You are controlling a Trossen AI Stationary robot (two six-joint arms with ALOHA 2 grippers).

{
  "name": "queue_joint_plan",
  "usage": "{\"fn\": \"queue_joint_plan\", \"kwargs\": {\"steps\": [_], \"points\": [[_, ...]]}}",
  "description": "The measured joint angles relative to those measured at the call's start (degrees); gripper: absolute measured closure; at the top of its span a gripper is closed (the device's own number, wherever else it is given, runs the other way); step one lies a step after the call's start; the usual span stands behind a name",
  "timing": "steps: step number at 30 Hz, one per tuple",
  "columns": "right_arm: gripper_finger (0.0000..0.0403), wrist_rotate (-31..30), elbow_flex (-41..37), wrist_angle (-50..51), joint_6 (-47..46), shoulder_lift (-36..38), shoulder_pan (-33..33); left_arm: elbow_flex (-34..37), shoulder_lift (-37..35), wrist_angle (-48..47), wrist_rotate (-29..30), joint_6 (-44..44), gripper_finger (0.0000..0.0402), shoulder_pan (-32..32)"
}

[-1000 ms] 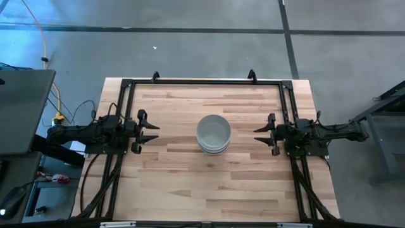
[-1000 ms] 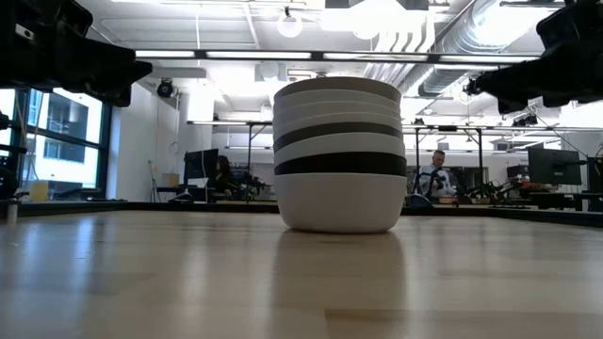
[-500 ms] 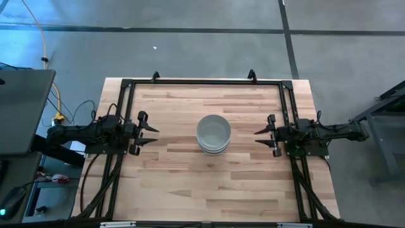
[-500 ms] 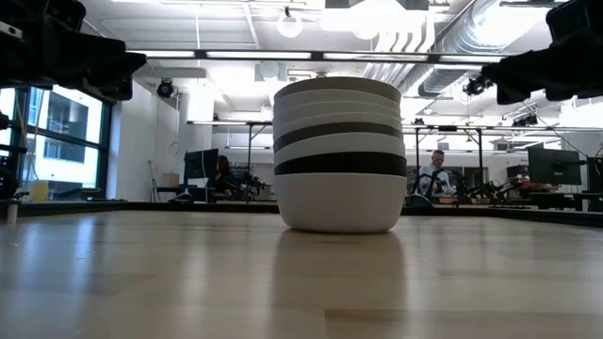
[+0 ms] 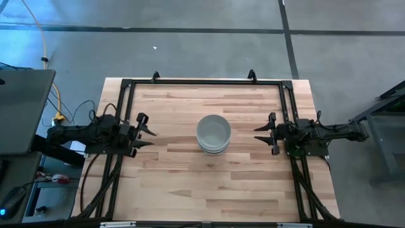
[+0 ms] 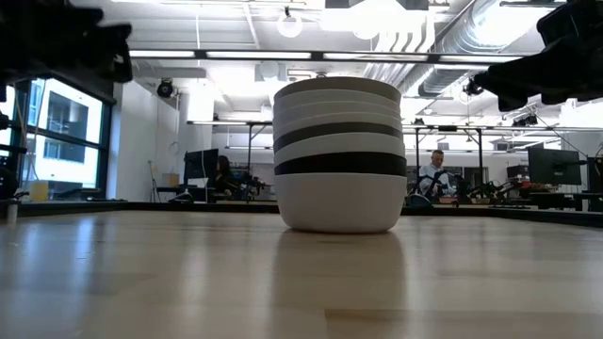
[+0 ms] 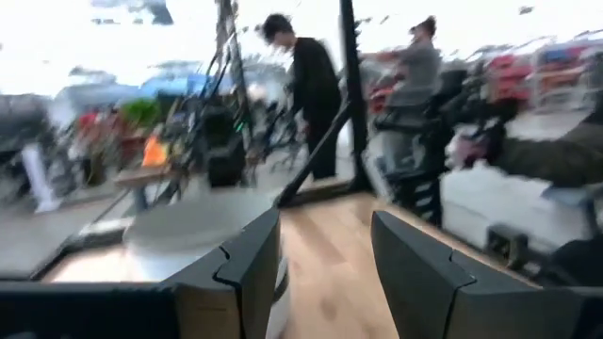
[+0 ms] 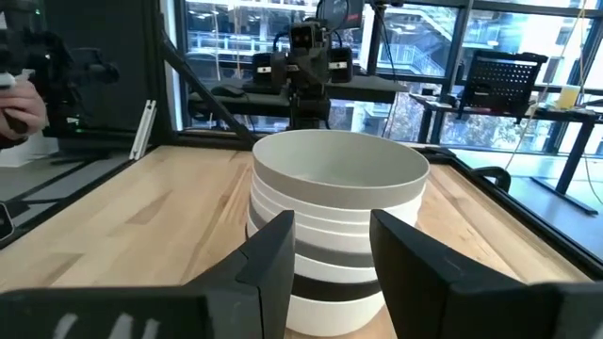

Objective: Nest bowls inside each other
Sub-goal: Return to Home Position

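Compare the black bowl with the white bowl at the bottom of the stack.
The black bowl shows only a dark rim band; the bottom white bowl shows its whole wall. The white one rests on the table; the black one sits nested in it. Both are round and matte.

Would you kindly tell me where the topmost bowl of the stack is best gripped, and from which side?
Grip the top bowl by its rim, from straight above, one finger inside and one outside. It sits upright, mouth open, nested in the stack, so only its rim band stands clear; its wall is hidden.
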State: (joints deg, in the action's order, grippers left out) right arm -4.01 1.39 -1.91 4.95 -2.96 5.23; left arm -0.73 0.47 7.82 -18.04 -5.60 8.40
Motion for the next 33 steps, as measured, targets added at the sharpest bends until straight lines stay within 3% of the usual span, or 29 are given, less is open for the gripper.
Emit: {"fn": "queue_joint_plan", "kwargs": {"steps": [5, 12, 33], "points": [[0.0269, 0.0, 0.0, 0.0, 0.0, 0.0, 0.0, 0.0, 0.7, -5.8, 9.1, 2.1, 0.0243, 0.0], [0.0269, 0.1, 0.0, 0.0, 0.0, 0.0, 0.0, 0.0, 2.1, -6.5, 14.6, 3.6, 0.0243, -0.2], [0.0269, 0.1, 0.0, 0.0, 0.0, 0.0, 0.0, 0.0, 3.5, -6.8, 15.7, 5.0, 0.0243, -0.2]]}}
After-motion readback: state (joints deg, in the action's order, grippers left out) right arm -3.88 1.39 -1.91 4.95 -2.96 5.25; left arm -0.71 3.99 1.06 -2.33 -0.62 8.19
